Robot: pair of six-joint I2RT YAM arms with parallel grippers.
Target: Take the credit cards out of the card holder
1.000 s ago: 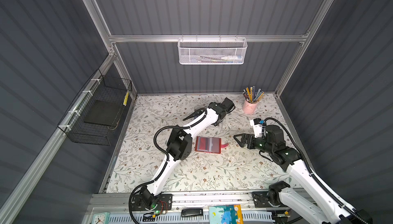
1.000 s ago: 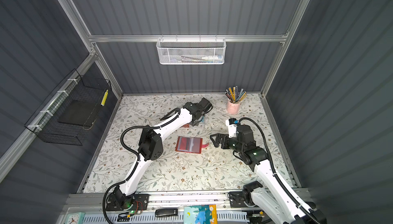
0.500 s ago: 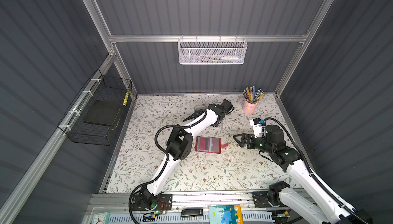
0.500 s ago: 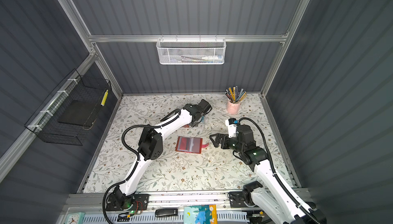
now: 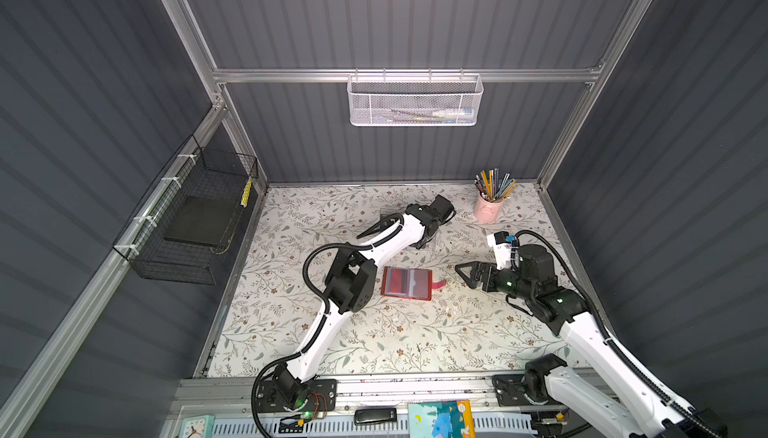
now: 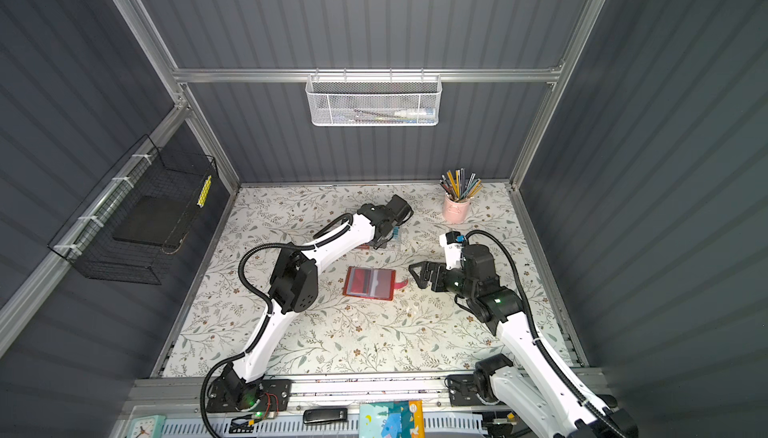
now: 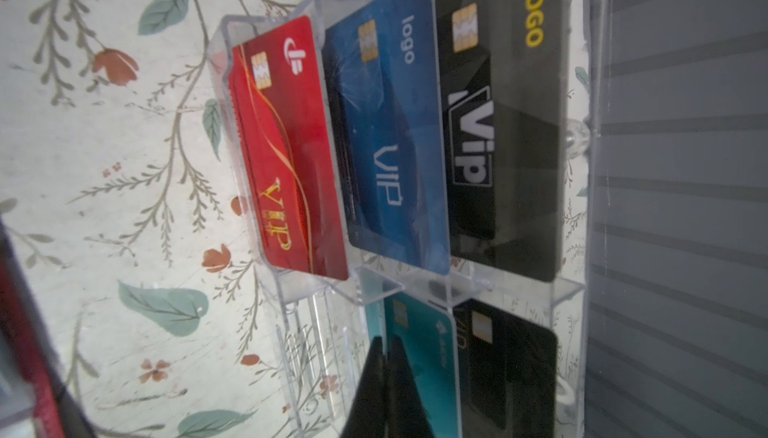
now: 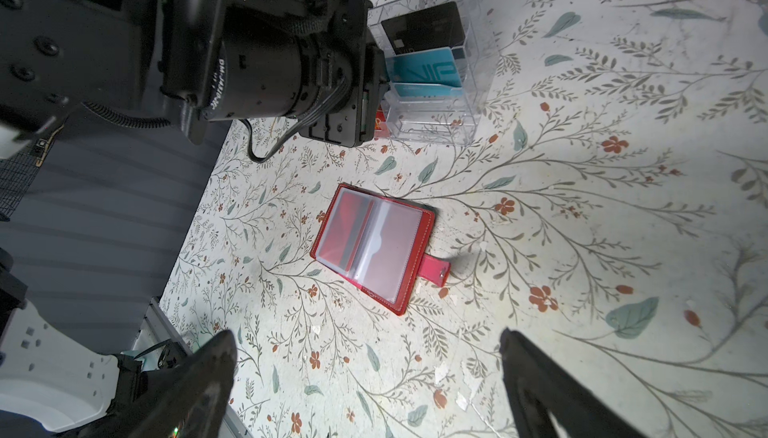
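A floral tabletop [image 5: 374, 344] seen from above, with two robot arms. The card holder [image 5: 406, 283], a red booklet wallet, lies open and flat at the middle of the table, its pink-red strap tab [image 8: 436, 267] pointing right. Its clear plastic sleeves face up, probably left spread so cards can slide out. The facing sleeves show only red and pale grey. No teal card shows there, and whether any card remains inside cannot be told.

The left gripper [image 7: 386, 373] reaches to the far centre, at a clear acrylic tiered rack [image 8: 478, 82]. Its fingers are pressed together and appear to pinch the edge of a teal credit card [image 7: 424, 365], likely seating it in a slot. A light-blue credit card [image 8: 419, 91] stands one tier nearer. A red VIP card [image 7: 286, 145], a dark blue VIP card [image 7: 386, 124] and a black VIP card [image 7: 507, 124] fill the left half of the rack.

The right gripper [image 5: 463, 276] hovers just right of the strap tab, jaws spread wide and empty, seemingly ready to steady the wallet.
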